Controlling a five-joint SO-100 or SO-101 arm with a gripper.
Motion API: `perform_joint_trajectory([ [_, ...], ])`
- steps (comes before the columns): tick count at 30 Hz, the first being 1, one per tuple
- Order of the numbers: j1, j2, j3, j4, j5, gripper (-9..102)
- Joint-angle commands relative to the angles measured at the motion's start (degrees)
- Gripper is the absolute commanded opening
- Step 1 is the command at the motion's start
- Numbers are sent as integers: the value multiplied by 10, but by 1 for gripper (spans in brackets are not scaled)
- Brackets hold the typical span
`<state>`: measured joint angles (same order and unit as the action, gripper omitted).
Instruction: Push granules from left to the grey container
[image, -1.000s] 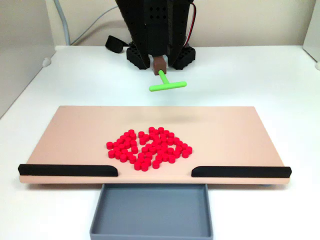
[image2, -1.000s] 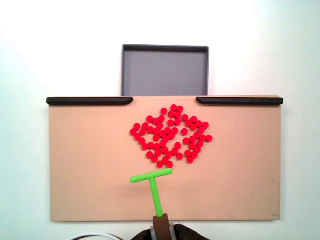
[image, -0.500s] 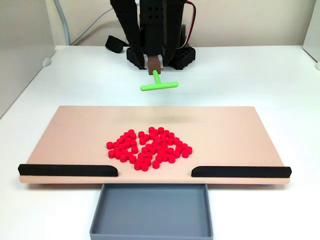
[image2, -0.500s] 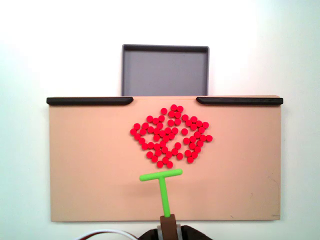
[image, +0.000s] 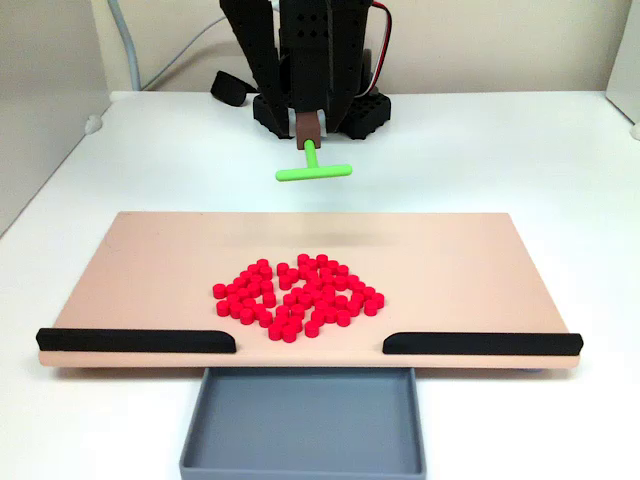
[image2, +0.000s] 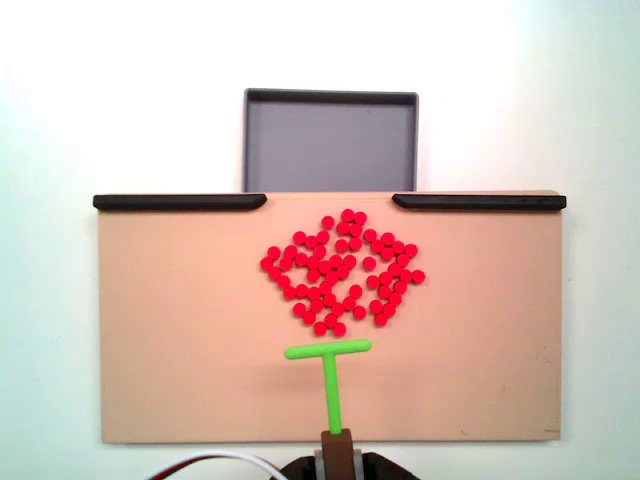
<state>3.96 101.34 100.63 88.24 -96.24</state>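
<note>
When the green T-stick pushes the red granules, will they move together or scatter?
The granules are loose, separate short cylinders, so they will probably spread rather than move as one. The T-stick bar looks narrower than the cluster, so outer ones may slip around its ends. Any tipped ones could roll.

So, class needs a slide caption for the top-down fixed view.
Green T-shaped stick poised behind red pellet cluster on tan board, grey tray beyond.
</note>
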Motion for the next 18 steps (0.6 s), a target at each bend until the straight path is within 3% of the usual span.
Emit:
perform_joint_trajectory([
  [1,-5,20,-4,1,10,0],
  [9,-37,43,-14,-6,102,0],
  [18,-61,43,-14,-5,298,0],
])
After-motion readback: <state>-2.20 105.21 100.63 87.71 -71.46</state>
